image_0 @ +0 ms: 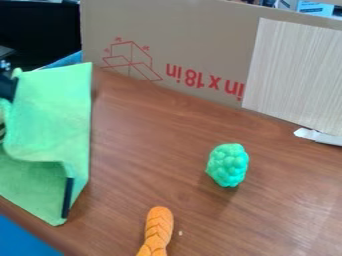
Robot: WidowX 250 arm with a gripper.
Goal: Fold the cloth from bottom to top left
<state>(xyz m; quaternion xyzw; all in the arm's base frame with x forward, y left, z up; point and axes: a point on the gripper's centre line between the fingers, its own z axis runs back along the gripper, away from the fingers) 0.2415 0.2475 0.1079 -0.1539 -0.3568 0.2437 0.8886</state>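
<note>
Green cloth [57, 115] at left side of worktop [160, 130]; upper part folded over lower, edge of fold wavy. Black strip [67, 197] along cloth's lower right. Hand [8, 87] at left edge of view, by cloth's upper left; cannot tell whether open or closed on cloth. Bumpy green toy [228, 165] right of cloth, well apart; orange toy [158, 230] between, nearer bottom edge.

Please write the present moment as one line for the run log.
green cloth: partly folded over itself | claw: left edge, at cloth's upper part | green bumpy toy, orange toy: apart from cloth
</note>
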